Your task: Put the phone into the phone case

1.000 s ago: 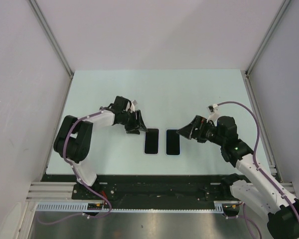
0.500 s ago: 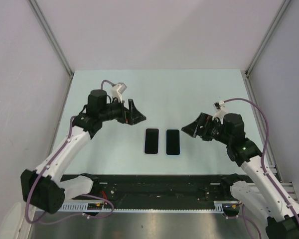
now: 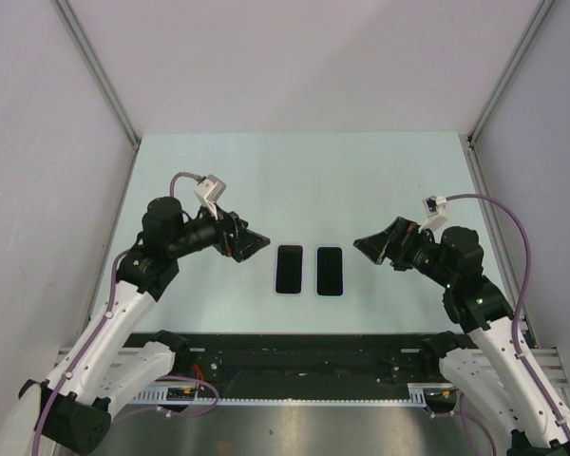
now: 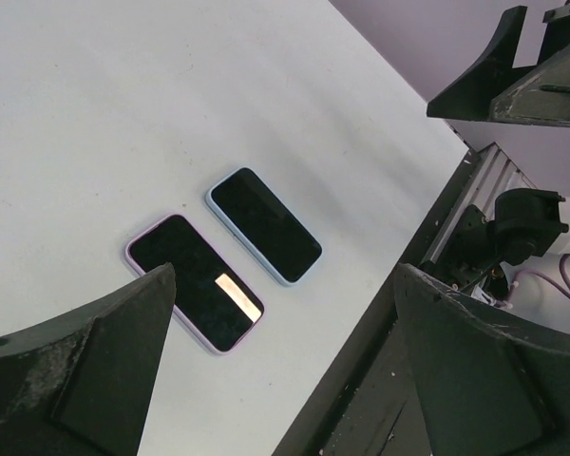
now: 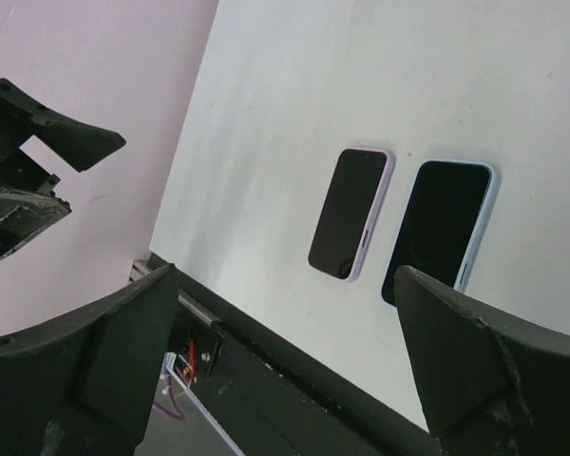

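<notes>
Two flat black-faced slabs lie side by side at the table's near middle. The left one has a lilac rim (image 3: 288,270) and the right one a pale blue rim (image 3: 330,271). I cannot tell which is the phone and which the case. Both show in the left wrist view, lilac (image 4: 195,294) and blue (image 4: 264,226), and in the right wrist view, lilac (image 5: 351,214) and blue (image 5: 440,233). My left gripper (image 3: 250,241) hangs open and empty above the table, left of them. My right gripper (image 3: 372,245) hangs open and empty to their right.
The pale green table (image 3: 294,180) is walled by white panels and metal posts at the sides and back. A black rail (image 3: 304,356) with the arm bases runs along the near edge.
My left arm has risen, away from the lilac-rimmed slab where it was low a second ago. My right arm has pulled a little to the right. The two slabs have not moved.
</notes>
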